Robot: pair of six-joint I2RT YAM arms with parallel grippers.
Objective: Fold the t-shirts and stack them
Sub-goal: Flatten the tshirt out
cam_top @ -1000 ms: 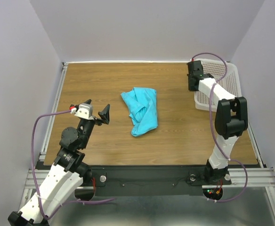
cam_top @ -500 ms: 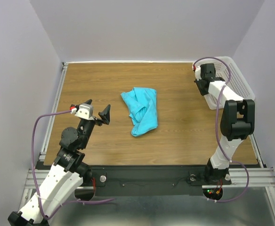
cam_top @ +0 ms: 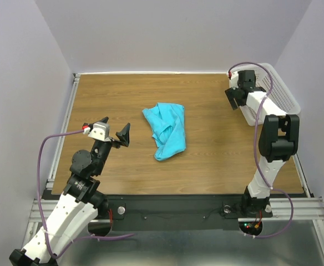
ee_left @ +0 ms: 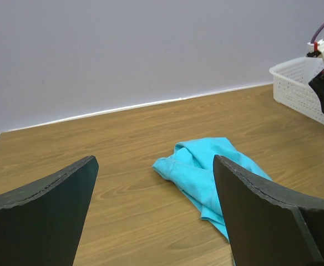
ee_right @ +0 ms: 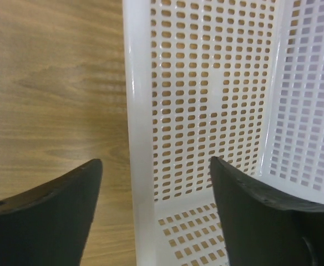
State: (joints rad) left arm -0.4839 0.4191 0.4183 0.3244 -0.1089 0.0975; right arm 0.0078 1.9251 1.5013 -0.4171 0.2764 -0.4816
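One crumpled turquoise t-shirt (cam_top: 165, 131) lies in a heap at the middle of the wooden table, also seen in the left wrist view (ee_left: 207, 173). My left gripper (cam_top: 113, 133) hovers to its left, pointing at it, open and empty (ee_left: 155, 162). My right gripper (cam_top: 235, 98) is at the far right over the left rim of the white perforated basket (cam_top: 281, 93). It is open (ee_right: 155, 162), its fingers straddling the basket's wall (ee_right: 137, 111) without gripping it.
The white basket (ee_left: 298, 87) stands against the right wall at the back right corner and looks empty inside. Walls close off the back and both sides. A metal rail (cam_top: 65, 124) runs along the table's left edge.
The basket has shifted right toward the wall along with the right gripper. The right gripper has since opened and now stands over the basket's rim. The left arm and t-shirt have not moved.
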